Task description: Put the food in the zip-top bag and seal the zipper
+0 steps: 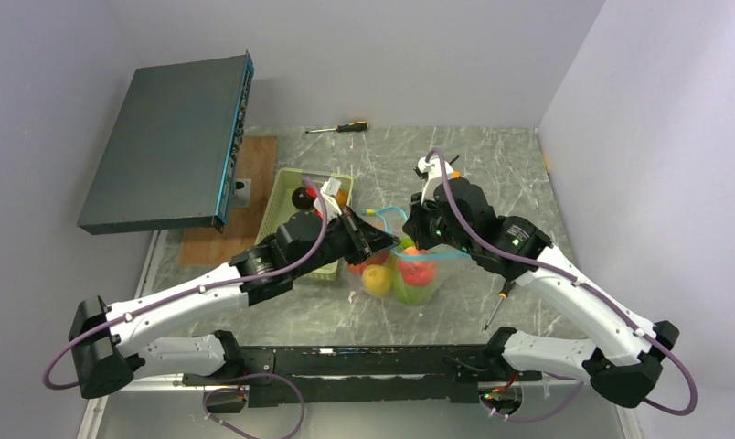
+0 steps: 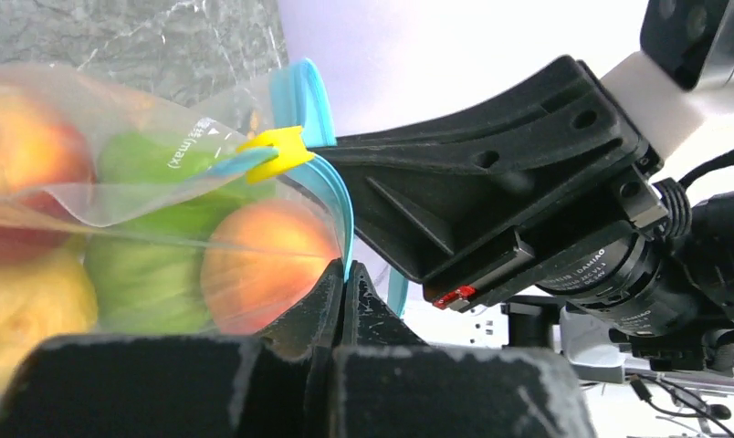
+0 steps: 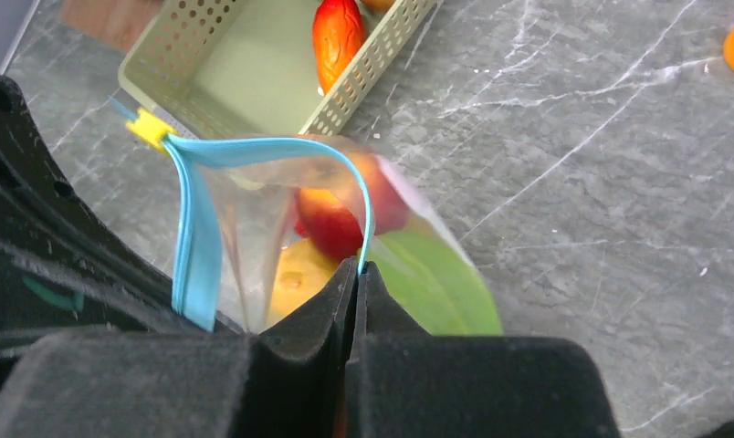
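Note:
The zip-top bag [image 1: 410, 274] hangs over the middle of the table, with red, yellow and green food [image 1: 417, 268] inside. Its teal zipper [image 3: 192, 228] forms an open loop with a yellow slider [image 3: 150, 128] at one end. My left gripper [image 2: 347, 270] is shut on one side of the zipper [image 2: 336, 196], next to an orange fruit [image 2: 263, 265] in the bag [image 2: 135, 173]. My right gripper [image 3: 359, 267] is shut on the other side of the loop, above a red fruit [image 3: 345, 224]. In the top view, both grippers [image 1: 393, 244] [image 1: 410, 240] meet at the bag's mouth.
A pale green tray [image 1: 291, 187] left of the bag holds more food [image 3: 338, 36]. One screwdriver [image 1: 338, 128] lies at the back, another [image 1: 496, 306] by the right arm. A dark flat box [image 1: 167, 142] leans over a wooden board [image 1: 254, 155] at the far left.

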Robot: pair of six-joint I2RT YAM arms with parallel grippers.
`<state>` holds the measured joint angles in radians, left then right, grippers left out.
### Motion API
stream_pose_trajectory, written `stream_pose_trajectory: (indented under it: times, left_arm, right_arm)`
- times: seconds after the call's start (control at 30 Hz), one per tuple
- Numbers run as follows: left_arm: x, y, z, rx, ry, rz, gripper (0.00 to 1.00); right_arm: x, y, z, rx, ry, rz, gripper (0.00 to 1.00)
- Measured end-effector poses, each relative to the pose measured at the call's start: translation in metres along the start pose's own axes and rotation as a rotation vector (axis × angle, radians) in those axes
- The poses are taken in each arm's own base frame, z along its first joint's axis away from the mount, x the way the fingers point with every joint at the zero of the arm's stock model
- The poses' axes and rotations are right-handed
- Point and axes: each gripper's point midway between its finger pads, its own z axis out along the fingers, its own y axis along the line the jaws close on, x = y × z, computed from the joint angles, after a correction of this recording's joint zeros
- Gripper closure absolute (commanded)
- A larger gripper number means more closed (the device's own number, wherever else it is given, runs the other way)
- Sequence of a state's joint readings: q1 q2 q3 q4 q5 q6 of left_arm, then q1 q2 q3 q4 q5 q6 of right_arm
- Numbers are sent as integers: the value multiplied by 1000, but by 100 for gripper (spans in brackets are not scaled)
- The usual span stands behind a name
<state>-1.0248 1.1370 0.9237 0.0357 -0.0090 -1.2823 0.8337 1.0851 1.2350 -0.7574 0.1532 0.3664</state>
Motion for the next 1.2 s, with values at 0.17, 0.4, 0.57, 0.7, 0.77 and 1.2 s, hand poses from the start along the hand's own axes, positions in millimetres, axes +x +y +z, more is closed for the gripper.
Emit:
stream_pose_trajectory:
  times: [0.17,0.4,0.57,0.7,0.77,1.2]
  left_arm:
    - [1,28,0,-35,-32,-52,100]
    - [16,97,4,-188,-14,-97,100]
    - [13,87,1,-161,-20,-96,100]
    - [6,63,-2,-117,-26,-65,100]
    - [2,42,-7,-76,-32,-52,100]
    - [37,145,-9,-250,-2,-197,100]
  right_arm:
    - [11,-4,0,5,14,-13,100]
    - [44,-6,20,6,133,-65,100]
    - [42,4,12,-59,124,-74,100]
    - [32,11,6,-87,109,-75,100]
    - [19,13,-1,-87,78,-72,100]
    - [31,-7,33,60,138,-66,100]
